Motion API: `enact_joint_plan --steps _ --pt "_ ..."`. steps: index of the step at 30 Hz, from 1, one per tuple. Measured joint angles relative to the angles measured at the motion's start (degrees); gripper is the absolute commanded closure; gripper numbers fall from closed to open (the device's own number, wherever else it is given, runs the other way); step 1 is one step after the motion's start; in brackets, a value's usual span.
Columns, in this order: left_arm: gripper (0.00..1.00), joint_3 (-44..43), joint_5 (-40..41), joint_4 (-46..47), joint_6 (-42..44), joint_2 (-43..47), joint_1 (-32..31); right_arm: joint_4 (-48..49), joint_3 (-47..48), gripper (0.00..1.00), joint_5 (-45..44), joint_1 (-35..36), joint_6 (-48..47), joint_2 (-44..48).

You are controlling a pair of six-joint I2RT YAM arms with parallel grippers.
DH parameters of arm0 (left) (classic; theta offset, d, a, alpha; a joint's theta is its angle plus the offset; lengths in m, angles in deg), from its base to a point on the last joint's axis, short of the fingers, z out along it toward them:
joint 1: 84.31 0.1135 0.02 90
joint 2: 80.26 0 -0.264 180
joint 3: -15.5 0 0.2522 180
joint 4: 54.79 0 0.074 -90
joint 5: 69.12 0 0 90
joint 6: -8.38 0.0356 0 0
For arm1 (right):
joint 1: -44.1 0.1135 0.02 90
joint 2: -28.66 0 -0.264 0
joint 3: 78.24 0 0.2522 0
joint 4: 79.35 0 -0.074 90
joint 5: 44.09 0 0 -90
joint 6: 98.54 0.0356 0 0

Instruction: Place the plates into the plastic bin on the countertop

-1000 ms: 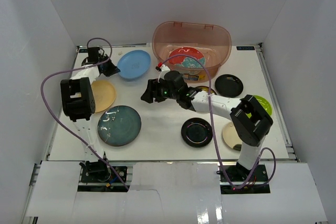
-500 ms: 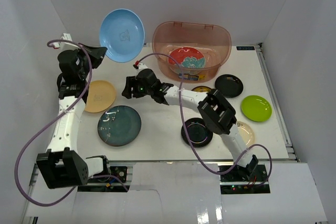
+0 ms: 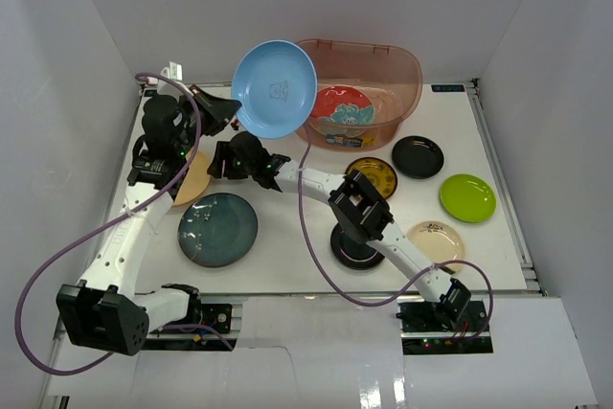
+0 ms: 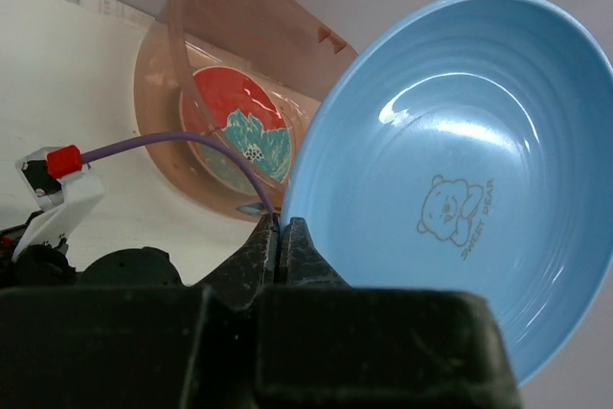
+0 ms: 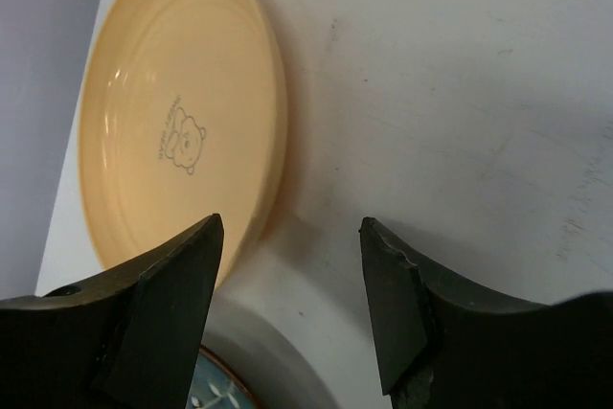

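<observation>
Light blue plate (image 3: 275, 88), tilted in the air beside the plastic bin (image 3: 407, 74), is pinched at its rim by the left gripper (image 4: 279, 233), while the right gripper (image 5: 292, 241) hangs spread beside the yellow-orange plate (image 5: 172, 141).

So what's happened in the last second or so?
The left fingers lifted the light blue plate off the countertop and swung it right, up to the left rim of the plastic bin. The right fingers, open, reached further left to the yellow-orange plate. The red floral plate in the bin and the other plates stayed put.
</observation>
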Motion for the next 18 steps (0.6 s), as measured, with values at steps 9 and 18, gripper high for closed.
enact_joint_plan --steps 9,18 --pt "1.0 0.0 2.03 -0.55 2.16 1.05 -0.96 3.02 2.82 0.67 -0.52 2.03 4.76 -3.5" --pt "1.0 -0.57 3.37 -2.58 4.74 1.14 -1.33 10.32 -4.55 0.92 -2.1 2.03 10.36 -1.53"
